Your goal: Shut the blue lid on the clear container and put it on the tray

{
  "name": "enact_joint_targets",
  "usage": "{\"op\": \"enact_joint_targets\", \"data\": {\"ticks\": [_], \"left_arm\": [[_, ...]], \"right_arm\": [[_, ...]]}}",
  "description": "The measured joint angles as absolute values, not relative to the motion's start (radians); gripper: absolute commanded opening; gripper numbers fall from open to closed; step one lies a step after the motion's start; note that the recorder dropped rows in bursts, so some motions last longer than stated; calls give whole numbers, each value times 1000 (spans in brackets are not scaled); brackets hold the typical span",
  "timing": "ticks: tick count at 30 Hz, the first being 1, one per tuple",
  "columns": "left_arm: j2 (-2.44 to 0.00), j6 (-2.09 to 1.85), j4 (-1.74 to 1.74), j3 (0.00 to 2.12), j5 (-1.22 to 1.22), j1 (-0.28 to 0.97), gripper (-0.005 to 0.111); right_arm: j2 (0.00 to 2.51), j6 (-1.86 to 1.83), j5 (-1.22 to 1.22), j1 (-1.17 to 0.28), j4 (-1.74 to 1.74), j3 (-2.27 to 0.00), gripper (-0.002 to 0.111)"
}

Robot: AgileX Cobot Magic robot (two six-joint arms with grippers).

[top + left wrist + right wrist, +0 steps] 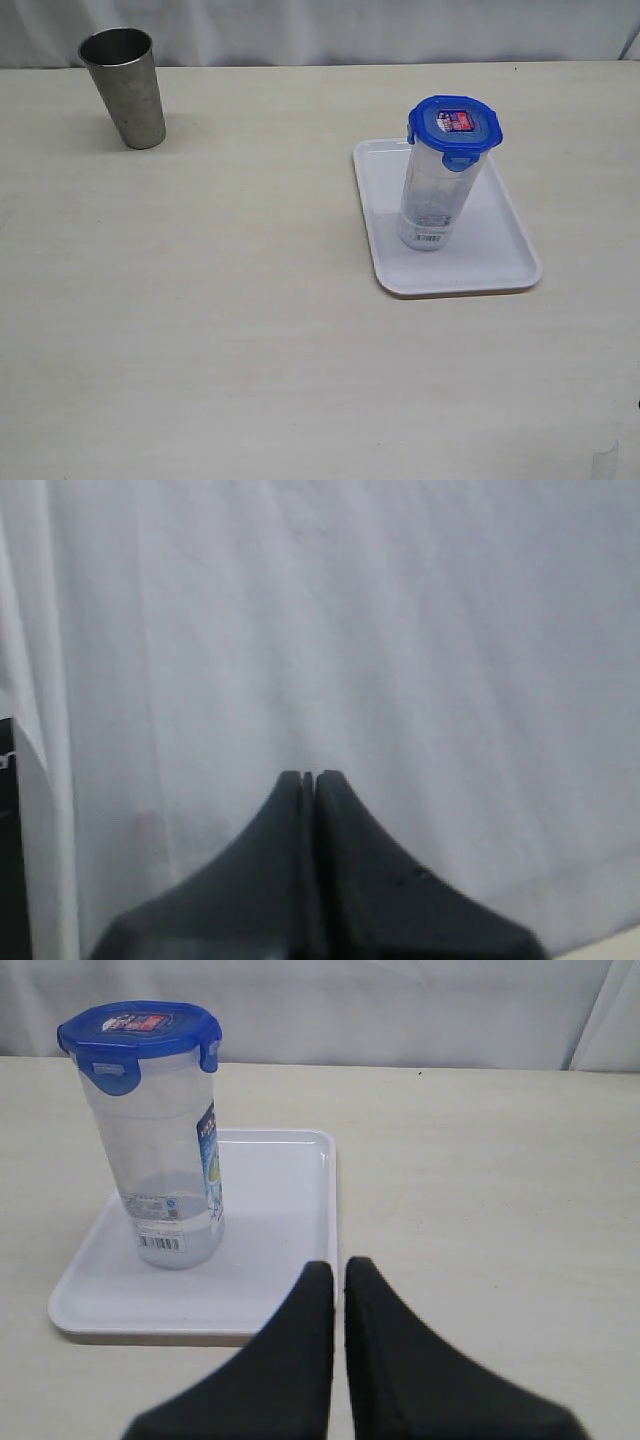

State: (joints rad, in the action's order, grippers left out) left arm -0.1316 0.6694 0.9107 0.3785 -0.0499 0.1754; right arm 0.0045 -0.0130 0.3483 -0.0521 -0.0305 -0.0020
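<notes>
While lidded, clear container (440, 192) on tray (500, 256)

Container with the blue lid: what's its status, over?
Left gripper, right gripper shut, empty. Container upright on tray, lid on. Steel cup standing well apart.

Prob. lab setup: bare pale table (200, 350), white curtain backdrop (350, 30).

A tapered steel cup (124, 88) stands upright, mouth up, on the pale desk (200, 320). A white curtain (330, 28) hangs behind.
</notes>
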Motion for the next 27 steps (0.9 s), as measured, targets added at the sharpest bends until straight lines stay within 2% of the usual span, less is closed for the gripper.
{"op": "enact_joint_targets", "data": {"ticks": [5, 27], "left_arm": [[-11, 676, 906, 377, 9, 175, 0], [-4, 680, 905, 377, 13, 175, 0]], "right_arm": [[5, -13, 348, -52, -31, -2, 4], [5, -13, 348, -52, -31, -2, 4]]}}
